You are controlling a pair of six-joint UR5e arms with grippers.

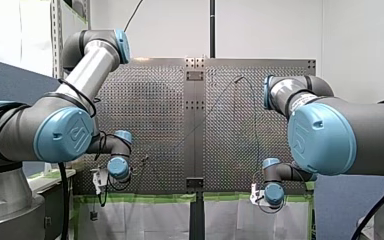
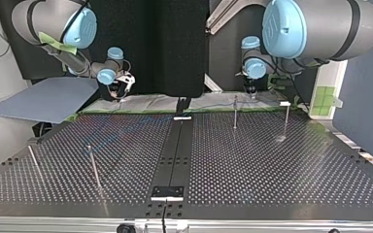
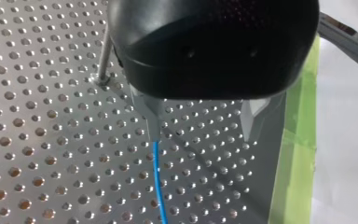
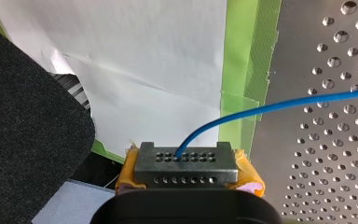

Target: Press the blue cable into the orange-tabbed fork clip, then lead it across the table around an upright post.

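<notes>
The blue cable [image 4: 270,108] leaves my right gripper [image 4: 185,158], which is holding a metal block with holes between yellow-padded fingers, and runs out over the perforated table [image 4: 335,154]. In the left wrist view the blue cable [image 3: 159,186] lies on the table and ends under one metal finger [image 3: 150,116] of my left gripper [image 3: 200,137], whose fingers stand wide apart, open. An upright post [image 3: 103,56] rises just beside that gripper. Across the table, my left gripper [image 2: 251,92] hangs near two posts [image 2: 235,112], and my right gripper [image 2: 119,91] sits at the far edge. No orange-tabbed clip shows.
Green tape [image 3: 298,154] and white paper [image 4: 158,60] border the table's edge by both grippers. A further post [image 2: 286,119] stands at the top view's right, two leaning posts [image 2: 93,167] at its left. A black rail [image 2: 175,150] runs down the middle.
</notes>
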